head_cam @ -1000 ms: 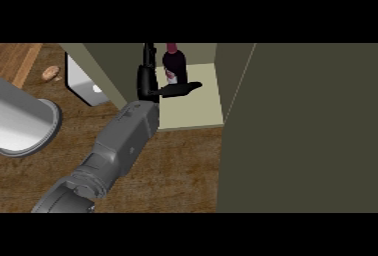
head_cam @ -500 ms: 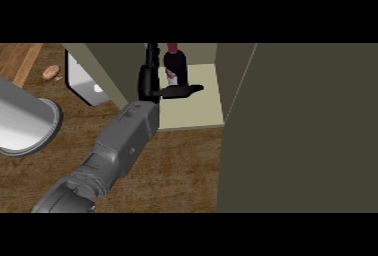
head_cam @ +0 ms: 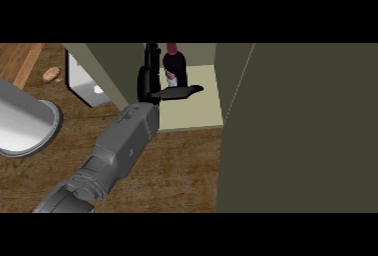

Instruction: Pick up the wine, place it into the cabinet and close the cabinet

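wine (head_cam: 174,64) inside cabinet (head_cam: 199,112); robot hand (head_cam: 155,82) apparently open beside it.

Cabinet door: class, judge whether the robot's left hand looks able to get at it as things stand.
Probably yes. The left hand is inside the cabinet beside the wine bottle. The open cabinet door stands to its right, with nothing visible between them.

A wooden counter (head_cam: 177,165) with dark brown grain fills the lower middle of the view. At the left edge stands a large grey metal cylinder (head_cam: 22,125), its rounded rim at the bottom. Behind it a small tan rounded thing (head_cam: 52,74) lies on the wood. A flat white panel (head_cam: 87,82) leans just beside it.
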Robot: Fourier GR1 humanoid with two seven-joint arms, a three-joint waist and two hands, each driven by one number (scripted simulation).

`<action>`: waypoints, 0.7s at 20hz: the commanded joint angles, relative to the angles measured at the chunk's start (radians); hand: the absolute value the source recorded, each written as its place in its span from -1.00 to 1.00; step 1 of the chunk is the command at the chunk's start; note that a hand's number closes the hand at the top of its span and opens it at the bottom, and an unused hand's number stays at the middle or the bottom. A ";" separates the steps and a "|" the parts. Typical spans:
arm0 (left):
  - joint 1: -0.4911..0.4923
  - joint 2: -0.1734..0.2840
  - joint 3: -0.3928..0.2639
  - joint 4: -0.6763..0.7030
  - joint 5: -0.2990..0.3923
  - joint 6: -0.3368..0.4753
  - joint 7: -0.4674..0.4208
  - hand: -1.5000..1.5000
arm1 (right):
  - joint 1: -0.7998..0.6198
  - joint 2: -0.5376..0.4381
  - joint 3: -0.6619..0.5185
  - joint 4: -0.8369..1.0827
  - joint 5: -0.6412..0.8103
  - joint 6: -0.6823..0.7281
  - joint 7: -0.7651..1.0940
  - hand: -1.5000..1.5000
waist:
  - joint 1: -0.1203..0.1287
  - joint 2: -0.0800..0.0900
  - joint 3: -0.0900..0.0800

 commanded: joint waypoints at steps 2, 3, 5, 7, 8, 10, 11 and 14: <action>0.102 0.002 -0.041 -0.043 0.066 -0.021 -0.001 -1.00 | -0.010 -0.011 -0.024 -0.023 -0.014 -0.009 0.009 -1.00 | 0.039 -0.011 0.000; 0.128 0.002 -0.069 -0.052 0.104 -0.029 -0.019 -1.00 | -0.028 0.006 0.025 -0.011 0.012 -0.012 0.000 -1.00 | 0.016 -0.009 -0.001; 0.146 0.002 -0.125 -0.099 0.122 -0.012 0.002 -1.00 | -0.040 -0.012 -0.012 -0.030 -0.014 -0.022 0.048 -1.00 | 0.028 -0.011 -0.001; 0.174 0.002 -0.173 -0.159 0.180 0.022 0.025 -1.00 | 0.054 -0.010 -0.002 -0.080 -0.031 0.003 0.014 -1.00 | 0.017 -0.014 0.000; 0.233 0.002 -0.219 -0.184 0.200 0.032 -0.009 -1.00 | 0.010 -0.002 -0.007 -0.032 -0.030 -0.005 0.008 -1.00 | 0.013 -0.012 0.000; 0.254 0.002 -0.310 -0.293 0.238 0.077 0.054 -1.00 | -0.025 0.003 0.011 -0.018 0.033 -0.028 0.017 -1.00 | 0.038 -0.013 0.000; 0.305 0.002 -0.377 -0.350 0.273 0.118 0.057 -1.00 | -0.034 -0.006 -0.002 -0.035 0.013 -0.029 0.038 -1.00 | 0.025 -0.016 -0.001; 0.370 0.002 -0.516 -0.521 0.339 0.257 0.070 -1.00 | 0.007 0.006 0.019 -0.043 0.038 -0.032 0.007 -1.00 | 0.040 -0.013 0.000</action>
